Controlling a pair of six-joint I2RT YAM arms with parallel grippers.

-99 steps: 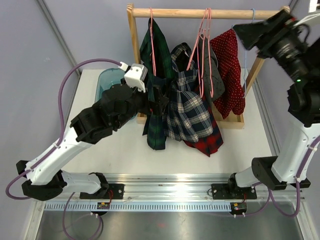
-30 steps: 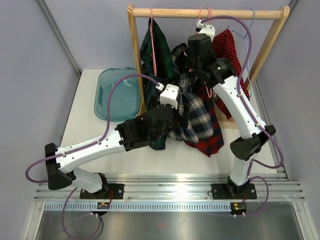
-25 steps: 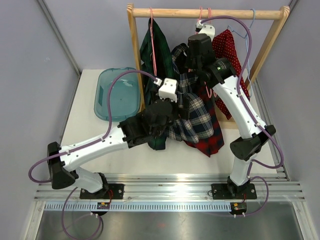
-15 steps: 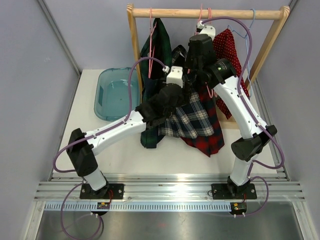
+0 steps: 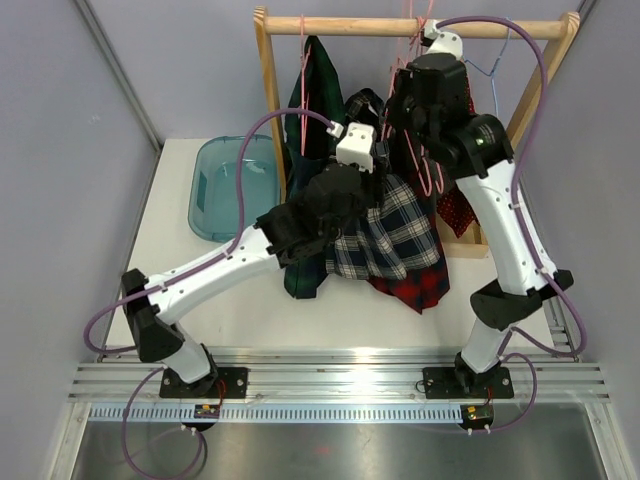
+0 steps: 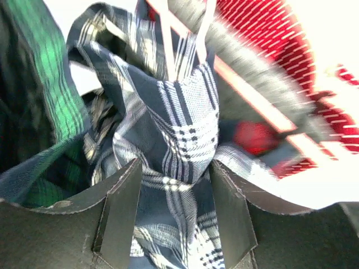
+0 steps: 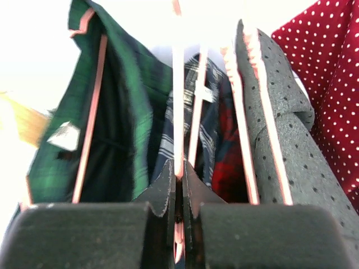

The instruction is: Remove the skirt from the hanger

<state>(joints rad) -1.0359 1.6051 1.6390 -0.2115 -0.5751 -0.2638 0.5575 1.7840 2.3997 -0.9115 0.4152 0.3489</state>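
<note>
The skirt [image 5: 392, 232] is navy plaid and hangs from a pink wire hanger [image 5: 428, 170] on the wooden rack [image 5: 350, 25]. My left gripper [image 5: 372, 192] is pushed into its upper part. In the left wrist view a bunched fold of the skirt [image 6: 185, 123] fills the gap between the fingers [image 6: 120, 213], and the left gripper [image 6: 175, 168] is closing on it. My right gripper [image 5: 405, 105] is up near the rail. In the right wrist view the right gripper [image 7: 179, 171] is shut on a thin pink hanger [image 7: 178, 101] wire.
A dark green plaid garment [image 5: 310, 100] hangs at the left of the rack, a grey dotted one [image 7: 269, 112] and a red dotted one [image 5: 460, 210] at the right. Red plaid cloth [image 5: 415, 285] lies under the skirt. A teal tub [image 5: 225, 185] stands at the left.
My left arm reached forward into the skirt and its jaws began closing on the fabric. My right arm came down, now pinching the hanger wire.
</note>
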